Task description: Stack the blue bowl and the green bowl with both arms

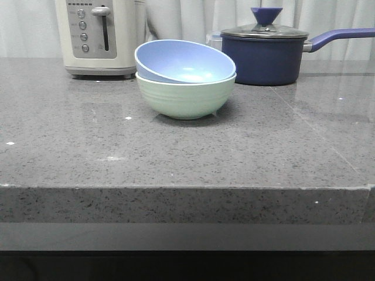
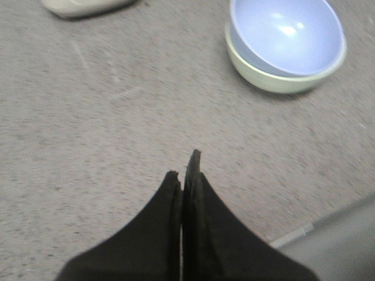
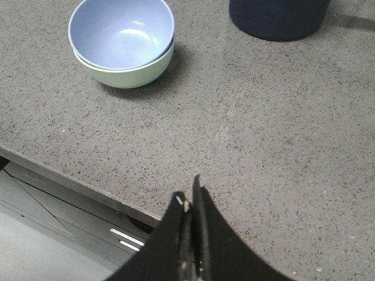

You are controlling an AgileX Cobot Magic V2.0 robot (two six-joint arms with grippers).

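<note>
Blue bowl (image 1: 186,60) sits tilted inside your green bowl (image 1: 186,98), mid-worktop (image 1: 176,158) between toaster (image 1: 98,36) and navy saucepan (image 1: 265,52). Your left pincer (image 2: 184,167) and right pincer (image 3: 188,192) are both pressed together, holding nothing.

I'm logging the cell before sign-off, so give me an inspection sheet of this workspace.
Surface: grey speckled stone counter, bare in front.
Job's things: matte periwinkle-blue bowl sits tilted inside the pale mint-green ridged bowl; stacked.
Clutter: cream toaster at back left; dark navy saucepan with glass lid at back right.
Grippers: left gripper and right gripper both shut, empty, apart from the bowls.
Cables: nothing seen.
Surroundings: pale curtain behind the counter.
</note>
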